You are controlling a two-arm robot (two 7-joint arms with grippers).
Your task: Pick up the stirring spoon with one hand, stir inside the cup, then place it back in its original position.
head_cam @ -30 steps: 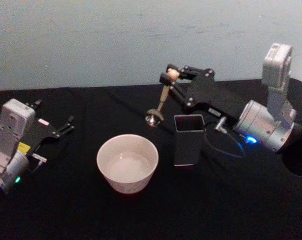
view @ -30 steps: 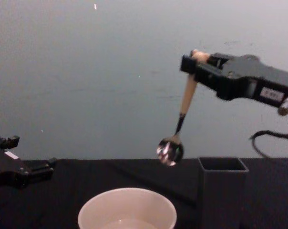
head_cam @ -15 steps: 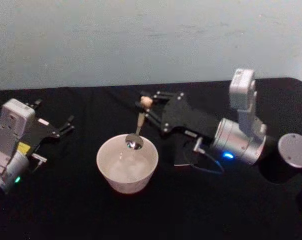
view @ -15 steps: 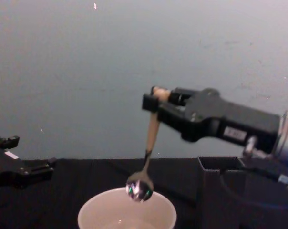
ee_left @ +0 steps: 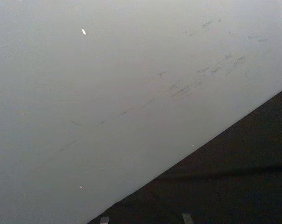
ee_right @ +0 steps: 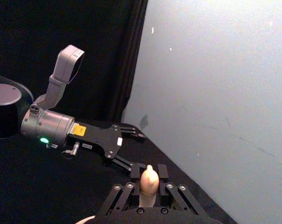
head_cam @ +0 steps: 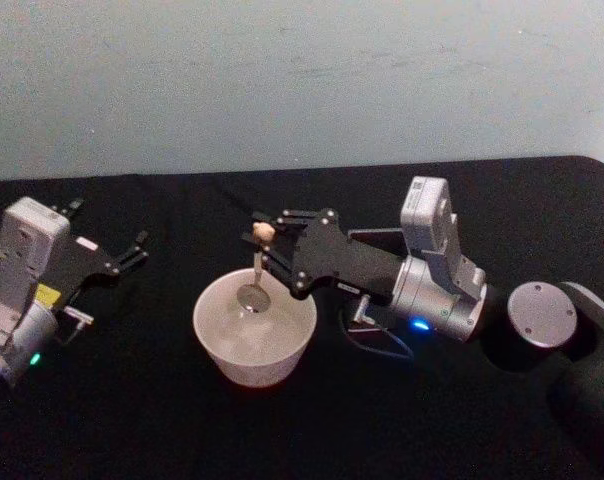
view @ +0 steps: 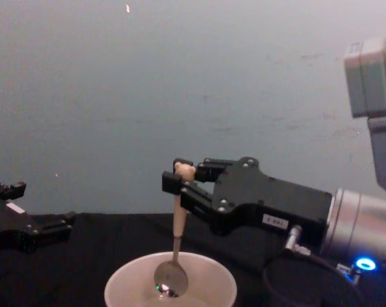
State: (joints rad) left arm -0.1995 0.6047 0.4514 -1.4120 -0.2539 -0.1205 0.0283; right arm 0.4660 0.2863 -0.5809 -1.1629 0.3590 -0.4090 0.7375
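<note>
The cream-white cup (head_cam: 254, 335) stands on the black table near the middle. My right gripper (head_cam: 270, 242) is shut on the stirring spoon (head_cam: 256, 268) just below its bear-head top. The spoon hangs almost upright, and its shiny bowl (view: 170, 280) sits inside the cup (view: 126, 284), below the rim. In the right wrist view the bear-head (ee_right: 149, 179) sticks up between the black fingers (ee_right: 162, 172). My left gripper (head_cam: 130, 255) is parked at the far left, open and holding nothing.
The dark grey square holder (head_cam: 380, 236) stands behind my right arm, mostly hidden by it. A round grey disc (head_cam: 542, 313) caps a joint of the arm. A pale wall runs along the table's far edge.
My right gripper carried the spoon left and down, from above the holder to over the cup, and the spoon's bowl has dropped below the rim. The left arm has not moved.
</note>
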